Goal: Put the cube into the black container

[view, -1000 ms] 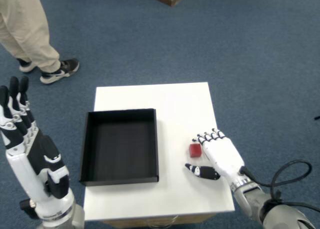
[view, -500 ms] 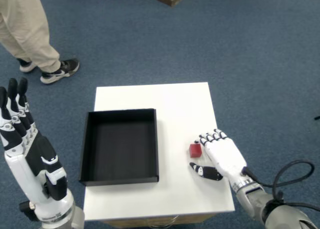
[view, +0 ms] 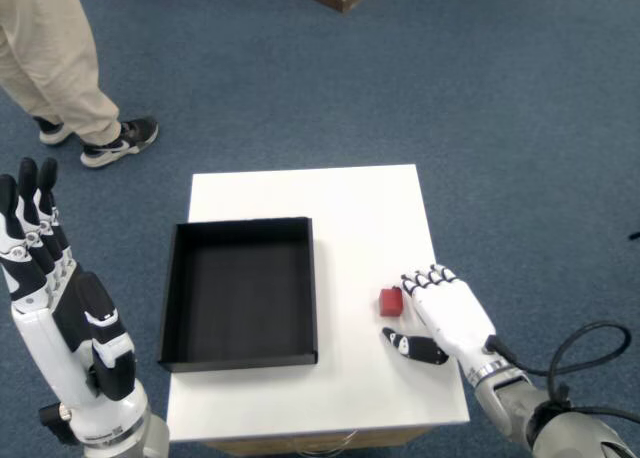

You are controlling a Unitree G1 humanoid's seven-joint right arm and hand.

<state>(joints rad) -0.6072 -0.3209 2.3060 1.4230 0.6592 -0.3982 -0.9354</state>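
A small red cube (view: 391,300) lies on the white table (view: 340,203), to the right of the black container (view: 240,291), a shallow square tray with nothing in it. My right hand (view: 445,316) rests just right of the cube, palm down, its fingers curled with their tips close beside the cube and the black thumb (view: 412,347) spread out below it. The hand holds nothing. My left hand (view: 50,288) is raised off the table's left side, fingers straight.
A person's legs and shoe (view: 118,143) stand on the blue carpet beyond the table's far left corner. A black cable (view: 580,348) loops by my right wrist. The table's right edge lies under my right hand.
My right hand has slid slightly right and toward me, a little away from the cube. The cube and container have not moved.
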